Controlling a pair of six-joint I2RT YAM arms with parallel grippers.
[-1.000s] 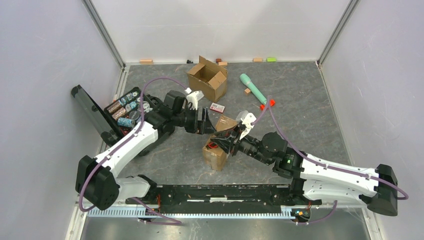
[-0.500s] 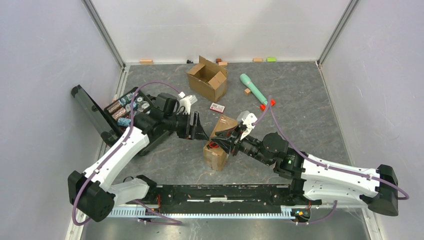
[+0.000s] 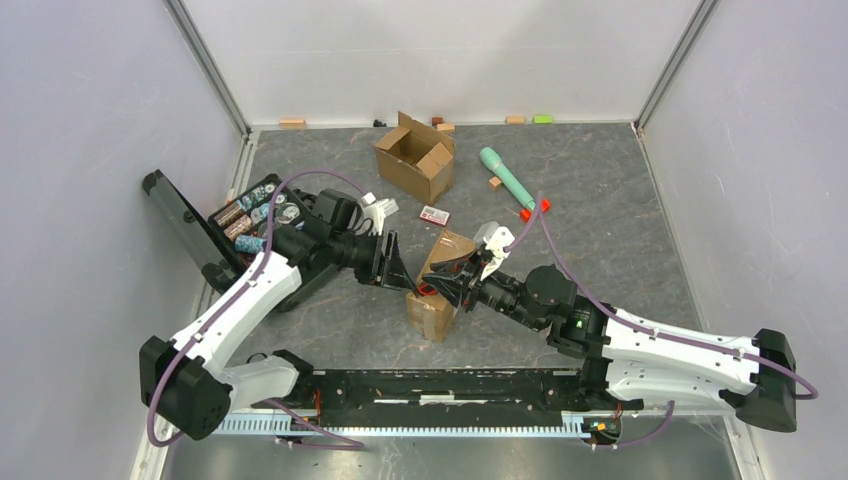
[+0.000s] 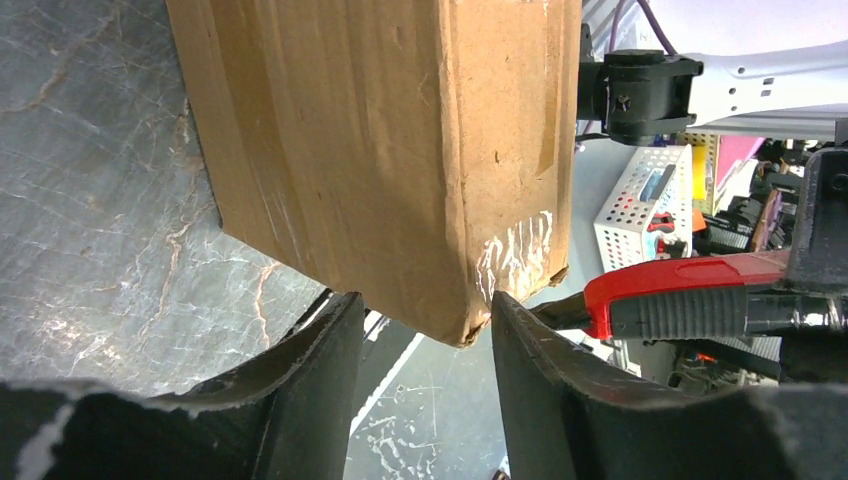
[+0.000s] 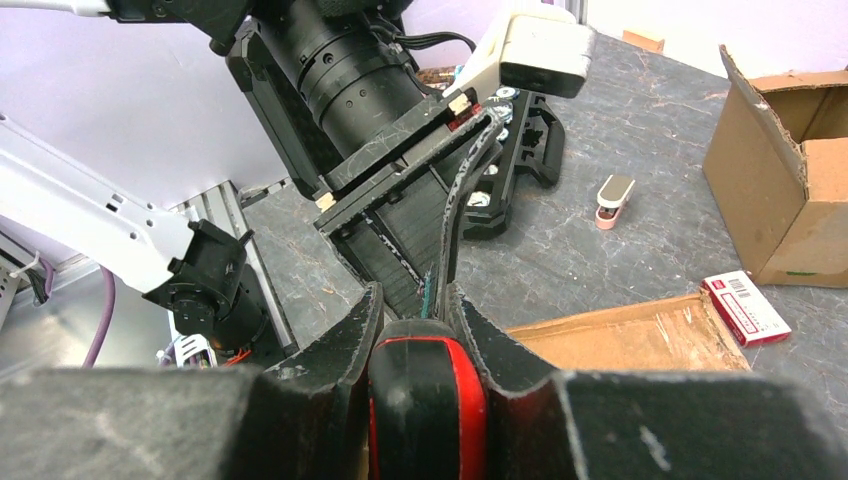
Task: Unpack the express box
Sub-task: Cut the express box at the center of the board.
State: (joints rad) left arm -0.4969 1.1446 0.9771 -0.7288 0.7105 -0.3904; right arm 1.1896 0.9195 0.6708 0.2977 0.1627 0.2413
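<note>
- express box [image 3: 430, 310]: mid-table [image 3: 620, 210], nearer the near edge, between both arms; the top looks closed.
- left gripper [image 4: 420, 308]: jaws straddle a box corner; pinching or only flanking, cannot tell.
- right gripper [image 5: 415, 295]: clenched on red-handled cutter [image 5: 425, 400].
- Judgement: cardboard is probably light, stiff at its edges, with panels that dent and slick tape. Grip a corner or edge, not mid-panel.

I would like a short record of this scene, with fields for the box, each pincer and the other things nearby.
express box: mid-table, between the arms
left pincer: astride one box corner, grip unclear
right pincer: shut on red-handled tool
further back: open carton, red-and-white packet, teal tube
</note>
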